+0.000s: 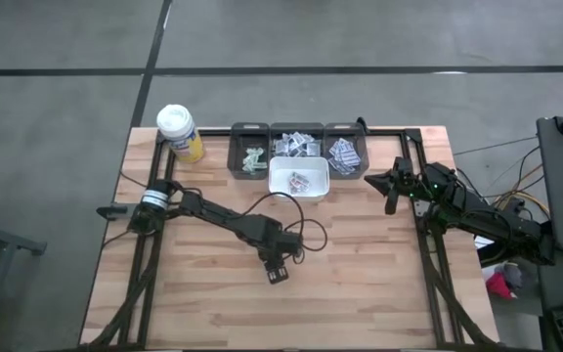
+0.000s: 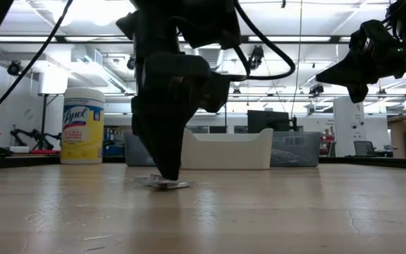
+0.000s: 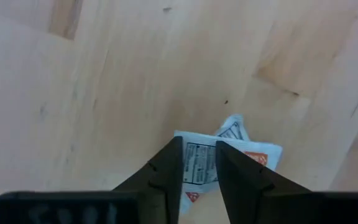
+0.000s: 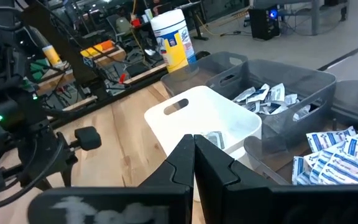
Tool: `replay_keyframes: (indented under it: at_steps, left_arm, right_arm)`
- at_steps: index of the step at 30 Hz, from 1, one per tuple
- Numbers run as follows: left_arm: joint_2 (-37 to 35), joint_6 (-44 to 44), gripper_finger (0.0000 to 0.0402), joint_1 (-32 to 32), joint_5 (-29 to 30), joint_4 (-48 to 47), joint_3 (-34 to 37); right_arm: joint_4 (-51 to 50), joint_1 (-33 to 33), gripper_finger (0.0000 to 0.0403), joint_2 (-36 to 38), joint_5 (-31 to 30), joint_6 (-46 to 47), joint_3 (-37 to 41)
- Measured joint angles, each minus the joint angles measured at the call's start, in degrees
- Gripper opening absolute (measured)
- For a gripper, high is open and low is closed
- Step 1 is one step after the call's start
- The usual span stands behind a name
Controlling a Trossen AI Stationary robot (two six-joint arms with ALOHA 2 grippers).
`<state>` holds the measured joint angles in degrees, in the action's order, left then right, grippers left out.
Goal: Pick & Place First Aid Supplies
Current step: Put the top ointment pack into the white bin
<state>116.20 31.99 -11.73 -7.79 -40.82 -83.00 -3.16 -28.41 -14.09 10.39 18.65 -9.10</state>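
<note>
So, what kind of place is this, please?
Probably a robotics lab or workshop: a wooden table with two robot arms, sorting bins of small packets, and behind them ceiling strip lights and cluttered workbenches.

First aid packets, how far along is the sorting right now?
Some packets already lie in the white bin and the grey bins behind it. In hand: the left gripper, fingers parted, straddles a packet flat on the table. Left: lifting and binning it. The right gripper waits shut near the bins.
</note>
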Motion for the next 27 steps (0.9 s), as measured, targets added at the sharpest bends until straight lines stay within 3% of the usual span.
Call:
replay_keyframes:
  at_steps: [17, 27]
  left_arm:
    - [-0.25, 3.01, 0.0084, -0.09, 2.85, 6.24, 9.92]
    - [-1.72, 30.46, 0.0083, 3.13, 5.99, 6.03, 10.14]
  right_arm:
    - [0.00, 0.00, 0.0008, 0.00, 0.00, 0.44, 0.02]
    - [0.02, 0.00, 0.0008, 0.02, 0.00, 0.44, 0.02]
